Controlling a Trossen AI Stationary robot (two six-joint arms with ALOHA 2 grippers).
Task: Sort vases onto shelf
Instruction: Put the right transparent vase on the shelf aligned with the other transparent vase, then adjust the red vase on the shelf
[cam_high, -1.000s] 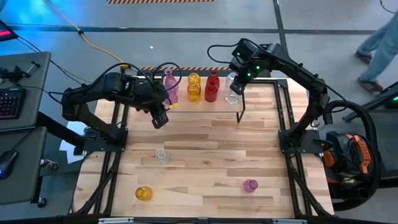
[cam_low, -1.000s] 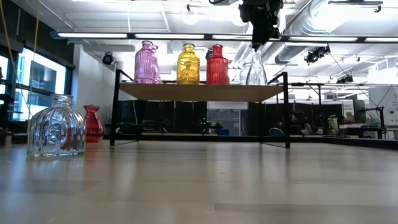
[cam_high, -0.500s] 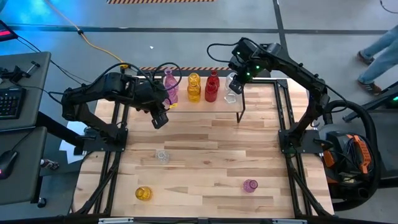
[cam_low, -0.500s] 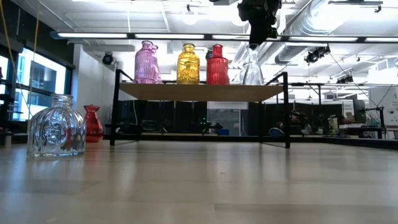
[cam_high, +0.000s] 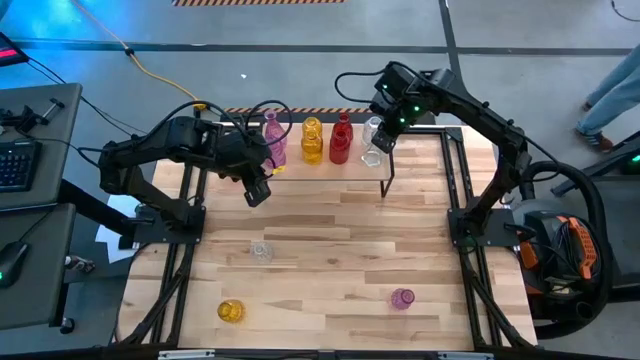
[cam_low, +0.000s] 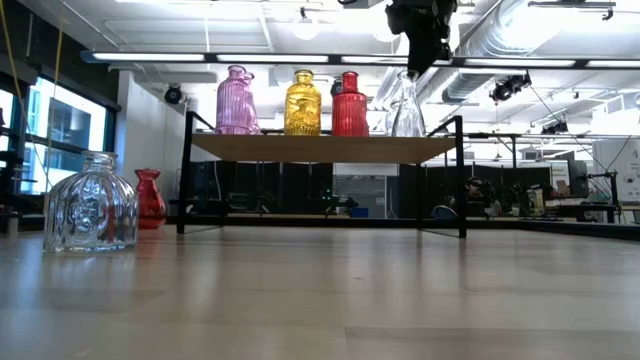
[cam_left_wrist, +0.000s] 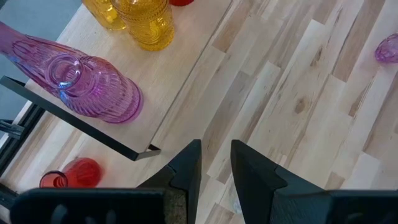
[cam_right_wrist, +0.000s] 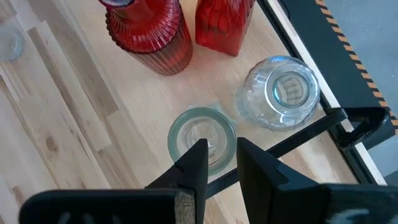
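Note:
The shelf (cam_low: 320, 148) stands at the table's far side and carries a pink vase (cam_high: 273, 140), a yellow vase (cam_high: 312, 142), a red vase (cam_high: 341, 140) and a round clear vase (cam_right_wrist: 283, 93). My right gripper (cam_right_wrist: 221, 149) is above the shelf's right end, narrowly open just over a flask-shaped clear vase (cam_low: 405, 108) whose base is on the shelf top. My left gripper (cam_high: 258, 192) hangs in front of the shelf's left end, narrowly open and holding nothing. A clear vase (cam_high: 261, 250), a yellow vase (cam_high: 231, 311) and a pink vase (cam_high: 402, 298) stand on the tabletop. My right gripper holds nothing; the flask-shaped clear vase stands free below the two fingers. The fingers come from above, pointing down. The vase stands about upright below them, with its base (cam_low: 405, 133) on the shelf top near the right front corner.
A second red vase (cam_right_wrist: 224, 25) stands close behind the first. Another red vase (cam_left_wrist: 71, 174) sits low beyond the shelf's left end. The shelf's black frame (cam_right_wrist: 348, 121) edges the right end. The tabletop's middle (cam_high: 330, 240) is bare wood. A person's legs (cam_high: 610, 90) show beyond the table's right.
The right gripper has nudged the clear vase a little toward the shelf's left, tipping it slightly, then eased it back; it now stands more upright on the shelf top. The person at the far right has stayed in about the same place.

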